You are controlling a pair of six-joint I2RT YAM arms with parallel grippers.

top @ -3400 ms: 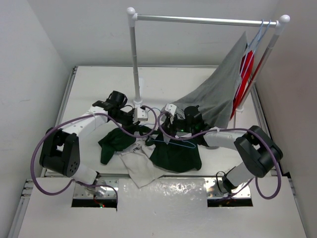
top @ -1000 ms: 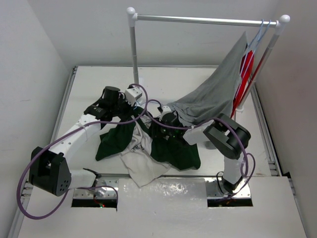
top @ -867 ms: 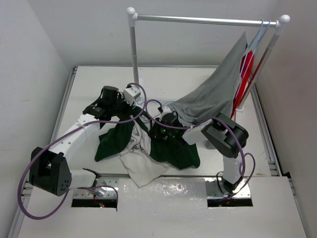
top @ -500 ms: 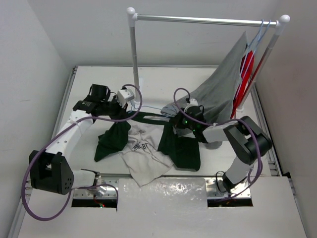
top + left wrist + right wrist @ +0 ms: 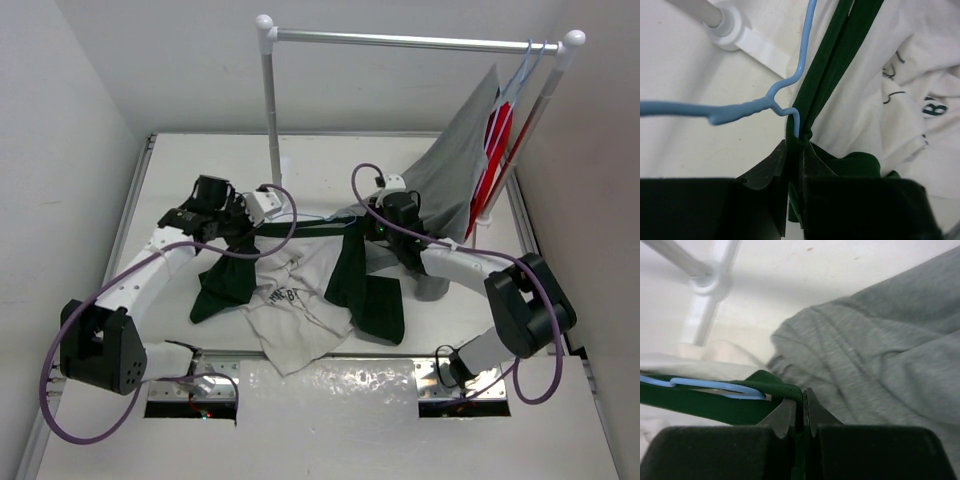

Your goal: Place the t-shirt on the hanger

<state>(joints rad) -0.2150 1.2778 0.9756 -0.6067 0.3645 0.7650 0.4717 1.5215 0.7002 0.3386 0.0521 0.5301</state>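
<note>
The t-shirt (image 5: 290,292), white with dark green sleeves and a dark logo, hangs crumpled between my two arms, its lower part on the table. Its green collar band (image 5: 310,228) is stretched taut between the grippers. My left gripper (image 5: 253,226) is shut on the collar's left end (image 5: 799,142). The thin light-blue hanger (image 5: 747,107) lies beside that fold, one wire running down into it. My right gripper (image 5: 364,224) is shut on the collar's other end (image 5: 790,390), and a loop of the hanger (image 5: 715,385) pokes out under the band.
A clothes rack with a metal bar (image 5: 400,40) and white posts stands at the back; one post foot (image 5: 732,27) is close to my left gripper. A grey shirt (image 5: 450,180) and a red garment (image 5: 497,150) hang at the rack's right end. The grey cloth (image 5: 880,350) drapes just past my right gripper.
My right gripper has shut on the collar and moved back and to the right. The left one drew away to the left, so the collar band is now pulled taut.
</note>
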